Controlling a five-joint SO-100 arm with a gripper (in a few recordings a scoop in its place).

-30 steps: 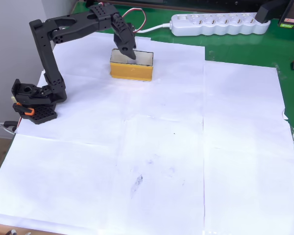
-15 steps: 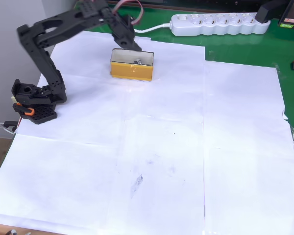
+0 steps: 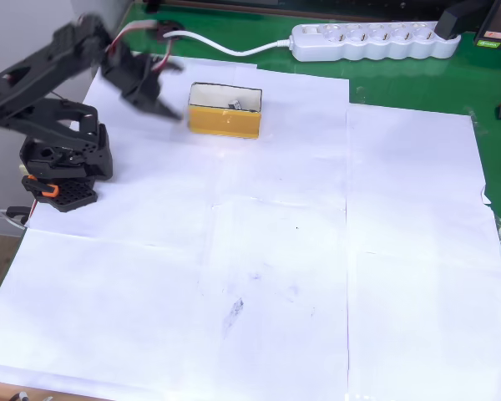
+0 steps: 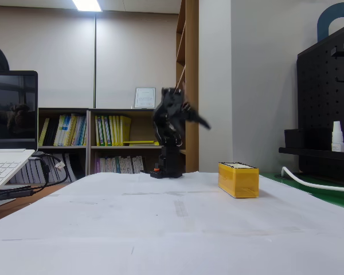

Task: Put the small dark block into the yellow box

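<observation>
My arm is folded back at the overhead view's upper left, my gripper (image 3: pixel 169 107) blurred, its fingers apart and empty. The small dark block (image 3: pixel 233 104) lies inside the yellow box (image 3: pixel 224 122).

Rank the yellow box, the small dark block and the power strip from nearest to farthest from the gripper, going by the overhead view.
From the gripper:
1. Yellow box, just to its right.
2. Small dark block, inside that box, near its back wall.
3. Power strip, far right on the green mat.
</observation>
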